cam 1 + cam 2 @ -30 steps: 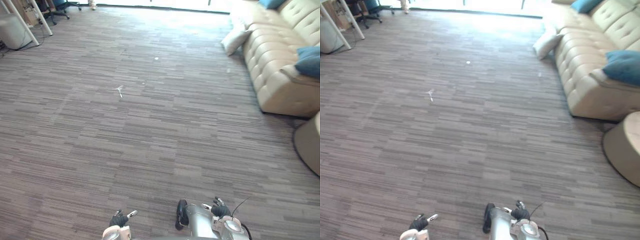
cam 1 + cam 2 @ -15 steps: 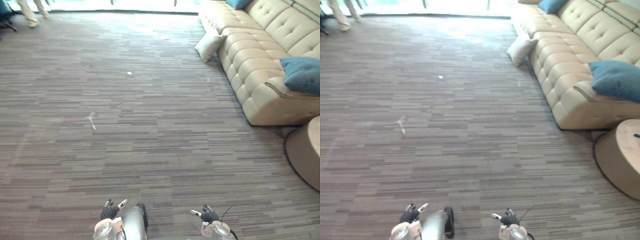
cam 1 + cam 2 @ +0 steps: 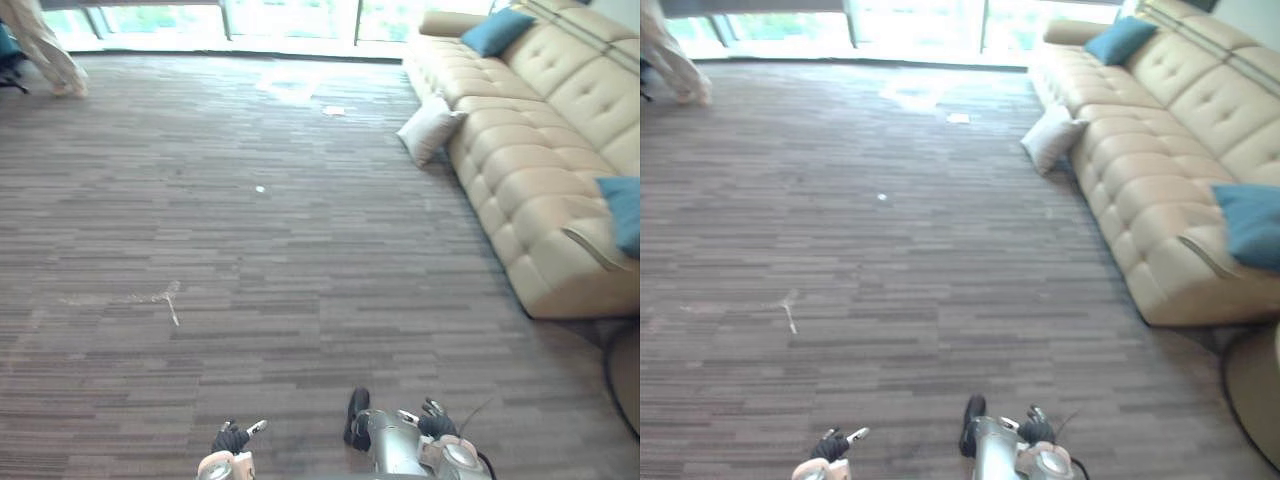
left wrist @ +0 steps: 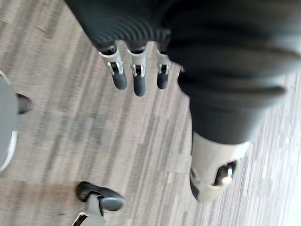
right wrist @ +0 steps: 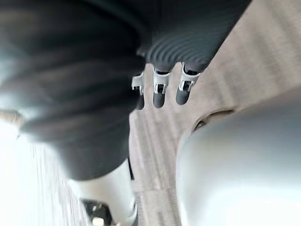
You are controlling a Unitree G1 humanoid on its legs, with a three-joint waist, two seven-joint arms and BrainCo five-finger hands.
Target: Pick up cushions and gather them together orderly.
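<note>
Left hand (image 3: 232,440) hanging low, fingers (image 4: 137,77) straight, right hand (image 3: 437,425) hanging alongside, fingers (image 5: 159,92) relaxed

A: How many cushions do you count?
B: Three. Two are teal-blue: the far teal-blue square fabric cushion (image 3: 497,31) and the near teal-blue square fabric cushion (image 3: 1250,225). The third is a cream square fabric cushion (image 3: 428,128).
A: Sofas?
B: One, a long beige tufted leather sofa (image 3: 530,190).
A: Other furniture?
B: One round brown piece (image 3: 1255,400), though I can see just its edge, and part of an office chair.
A: Bits on the grey striped carpet (image 3: 300,250)?
B: Two small white scraps, a flat scrap (image 3: 333,110) and a speck (image 3: 260,188), plus one pale forked mark (image 3: 170,298).
A: People?
B: One person's pale trouser leg (image 3: 40,50).
A: Robot hands?
B: Two, the left hand (image 3: 232,438) and the right hand (image 3: 436,423).
</note>
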